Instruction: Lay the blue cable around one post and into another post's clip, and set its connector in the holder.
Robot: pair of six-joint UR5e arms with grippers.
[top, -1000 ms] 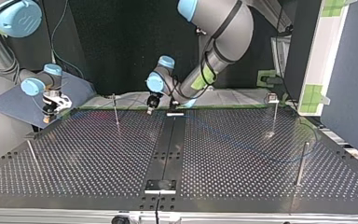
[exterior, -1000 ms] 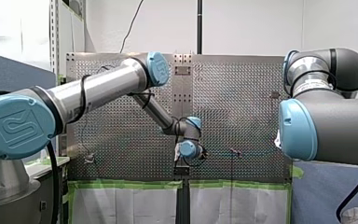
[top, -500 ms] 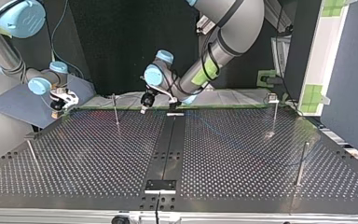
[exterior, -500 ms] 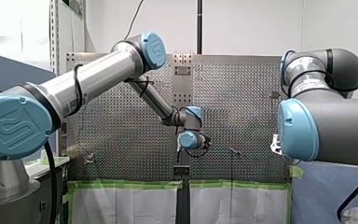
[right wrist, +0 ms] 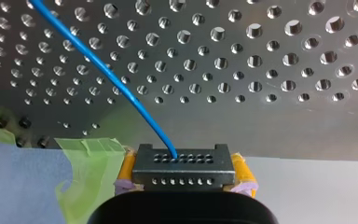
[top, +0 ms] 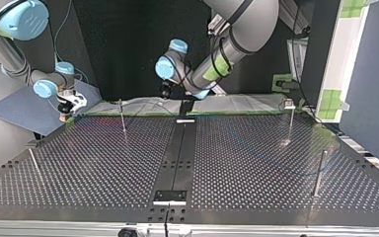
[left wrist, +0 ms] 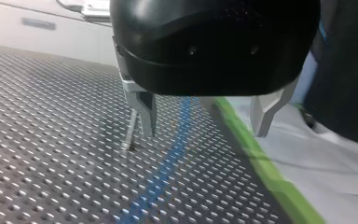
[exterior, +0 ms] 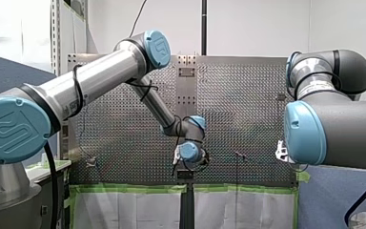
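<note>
Blue cable (right wrist: 103,70): judged thin, light, limp; connector (right wrist: 181,158), rigid block, clamped in right gripper (right wrist: 182,171) between yellow pads, cable trailing ahead; left gripper (left wrist: 204,116) spread wide, empty, cable lying below between its fingers, probably best grasped there

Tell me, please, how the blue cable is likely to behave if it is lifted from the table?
Probably floppy: the blue cable is thin and curves away from the connector in my right gripper, so it should sag and trail. Running over the table under my open left gripper, it may shift sideways when nudged.
</note>
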